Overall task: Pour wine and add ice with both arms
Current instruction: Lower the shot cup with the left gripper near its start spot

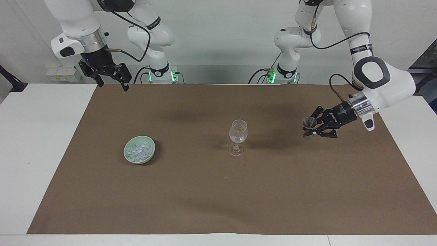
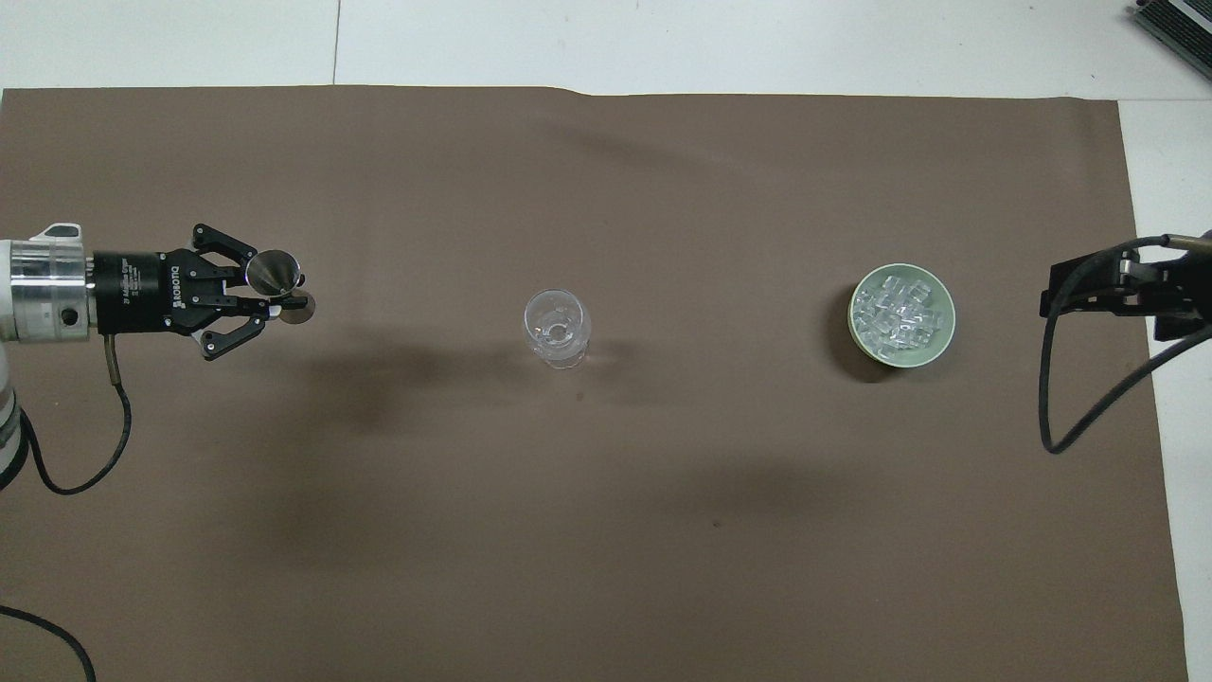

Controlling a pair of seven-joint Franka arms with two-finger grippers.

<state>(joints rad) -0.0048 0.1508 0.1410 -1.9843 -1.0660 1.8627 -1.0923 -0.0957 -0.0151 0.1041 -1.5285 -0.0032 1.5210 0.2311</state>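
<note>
Left gripper [image 1: 311, 129] clamps a small metal jigger [image 1: 309, 127] over the brown mat [image 1: 218, 191], well apart from the wine glass [image 1: 238, 137], while the right gripper [image 1: 111, 82] waits, jaws wide, and ice [image 1: 138, 151] fills the green bowl [image 1: 128, 158].

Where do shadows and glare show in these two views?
Facing view: soft dark shadow patches lie on the brown mat beside the wine glass, and green lights glow at the arm bases. Overhead view: broad blurred shadows cross the mat; the metal jigger in the left gripper glints, and the ice sparkles.
</note>
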